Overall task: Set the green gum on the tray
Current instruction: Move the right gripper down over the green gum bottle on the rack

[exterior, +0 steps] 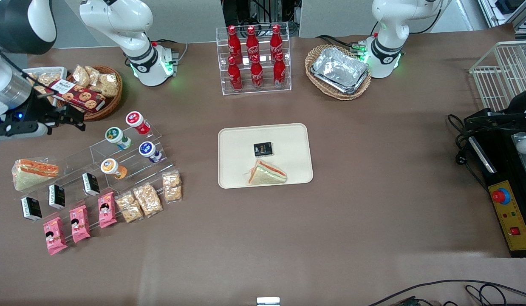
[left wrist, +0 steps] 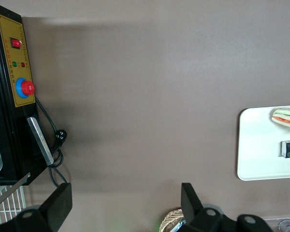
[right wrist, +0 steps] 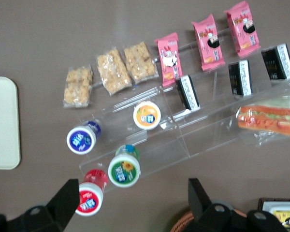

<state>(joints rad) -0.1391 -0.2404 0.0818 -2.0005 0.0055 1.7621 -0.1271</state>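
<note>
The green gum (exterior: pixel 114 135) is a small white tub with a green-rimmed lid. It lies on the upper step of a clear acrylic stand (exterior: pixel 93 170), beside the red-lidded tub (exterior: pixel 136 120). It also shows in the right wrist view (right wrist: pixel 124 169). My right gripper (exterior: pixel 76 120) hangs open and empty above the table, beside the stand and near a wicker snack basket, clear of the gum; its jaws (right wrist: pixel 133 205) stand wide apart. The cream tray (exterior: pixel 288 140) lies mid-table and holds a sandwich (exterior: pixel 267 173) and a small black box (exterior: pixel 263 149). Its edge shows in the right wrist view (right wrist: pixel 2 121).
The stand also holds blue-lidded (exterior: pixel 148 150) and orange-lidded (exterior: pixel 111 167) tubs, black boxes, pink packs, cracker bags and a sandwich (exterior: pixel 33 172). A wicker snack basket (exterior: pixel 95 91), a cola bottle rack (exterior: pixel 254 57) and a basket of foil trays (exterior: pixel 339 70) stand farther back.
</note>
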